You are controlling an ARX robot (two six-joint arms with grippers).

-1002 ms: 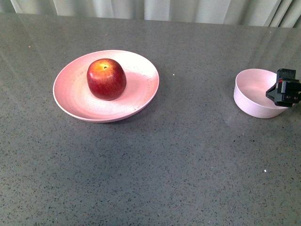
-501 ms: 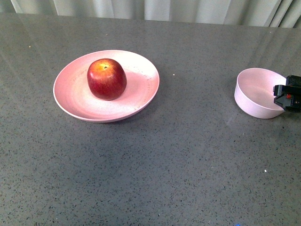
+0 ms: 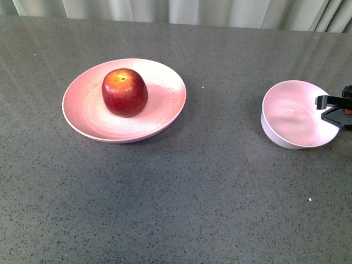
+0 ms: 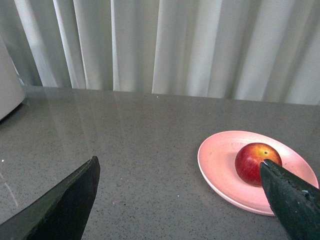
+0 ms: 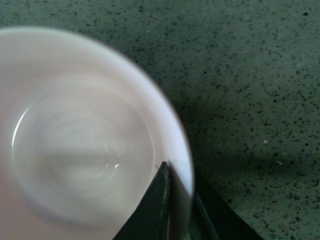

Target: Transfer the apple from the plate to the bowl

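The dark-red apple (image 3: pixel 124 92) sits on the wide pink plate (image 3: pixel 88 118) at the left of the grey table. Both show in the left wrist view: the apple (image 4: pixel 255 161) on the plate (image 4: pixel 220 165). The small pale bowl (image 3: pixel 294 114) is at the right, tilted toward me and empty. My right gripper (image 3: pixel 331 111) is shut on the bowl's right rim; in the right wrist view one finger is inside the bowl (image 5: pixel 80 145) and one outside, the gripper (image 5: pixel 180 190) pinching the wall. My left gripper (image 4: pixel 180 200) is open and empty, well short of the plate.
The grey speckled table (image 3: pixel 209 187) stretches between plate and bowl. Pale curtains (image 4: pixel 165 45) hang behind the table's far edge. A white object (image 4: pixel 7 85) stands at one side in the left wrist view.
The bowl has shifted left and tipped its opening toward me, held by my right gripper. The apple and plate have not moved.
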